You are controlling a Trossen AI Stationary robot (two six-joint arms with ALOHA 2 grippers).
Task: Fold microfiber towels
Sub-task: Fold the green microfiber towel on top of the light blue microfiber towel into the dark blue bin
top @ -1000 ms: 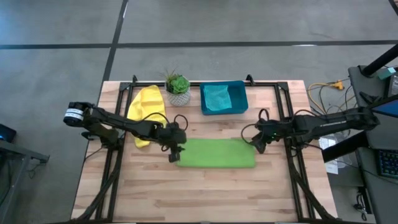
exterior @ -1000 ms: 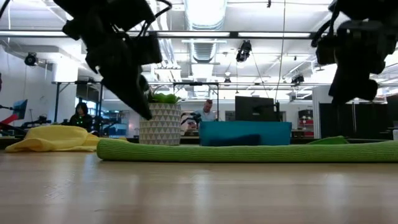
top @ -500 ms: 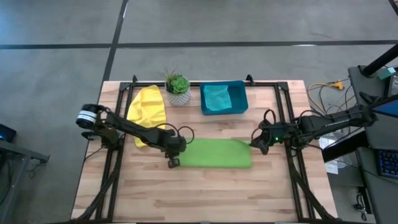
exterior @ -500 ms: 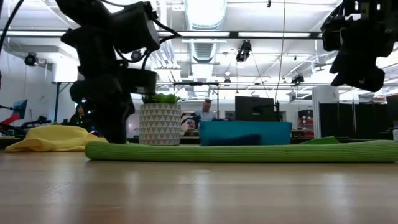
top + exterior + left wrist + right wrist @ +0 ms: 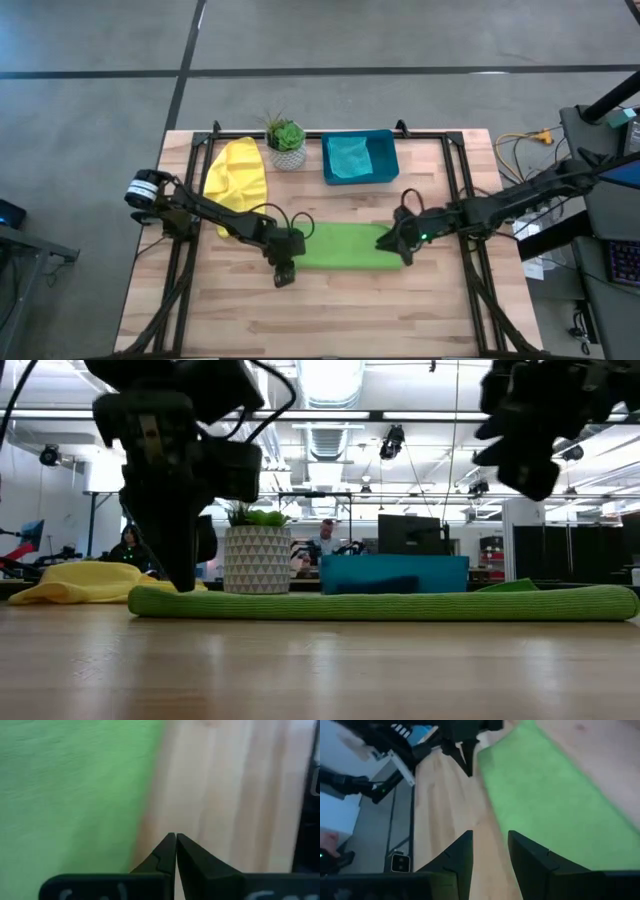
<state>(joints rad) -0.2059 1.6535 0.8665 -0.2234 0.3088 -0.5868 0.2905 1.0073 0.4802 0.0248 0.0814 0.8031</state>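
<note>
Left gripper (image 5: 284,272) is sitting pinched together at the near-left corner of your light green towel (image 5: 345,246), likely nipping its edge for a fold. Right gripper (image 5: 397,243), fingers apart, is hovering over the opposite end.

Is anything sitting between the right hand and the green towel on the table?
Nothing visible does. The right hand hangs open well above the right end of the light green towel, with only bare table around that end. The left hand is shut at the towel's other end.
</note>
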